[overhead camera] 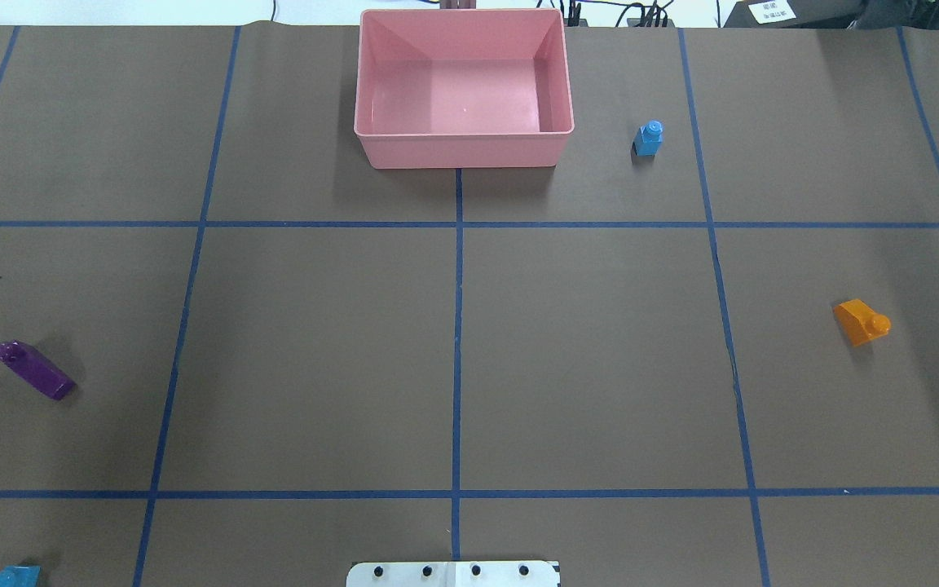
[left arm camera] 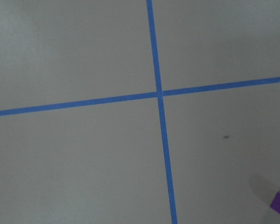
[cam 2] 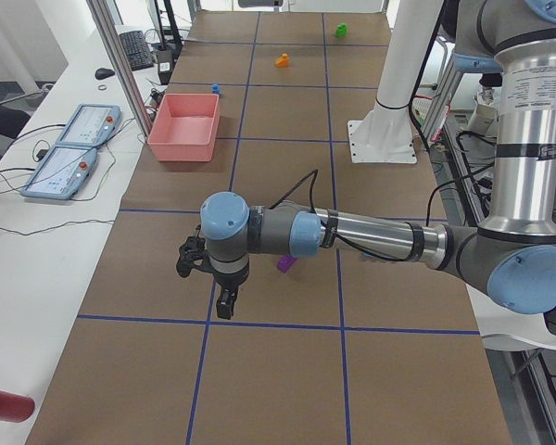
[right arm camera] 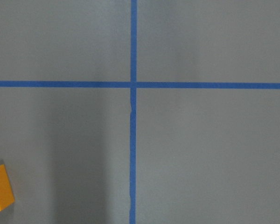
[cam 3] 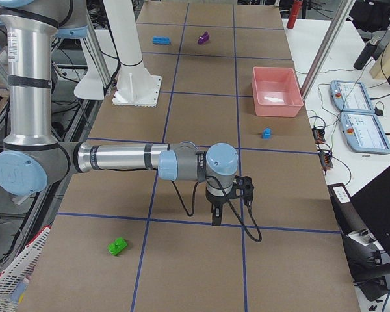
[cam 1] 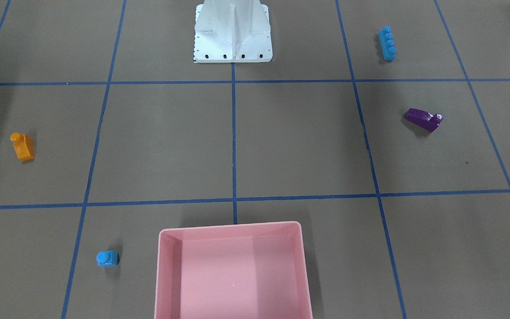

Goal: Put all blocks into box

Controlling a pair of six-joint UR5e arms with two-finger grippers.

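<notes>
Box (overhead camera: 461,151) at far edge of table (overhead camera: 600,367); orange block (overhead camera: 859,322) well apart; fingers (cam 2: 224,306): cannot tell.

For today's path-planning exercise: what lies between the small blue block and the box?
Nothing: the overhead view shows only bare table between the small blue block and the box.

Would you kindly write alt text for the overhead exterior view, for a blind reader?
An empty pink box sits far-centre on a tape-gridded brown table. Outside it lie a small blue block to its right, an orange block far right, a purple block far left, and a blue block cut off bottom left.
</notes>
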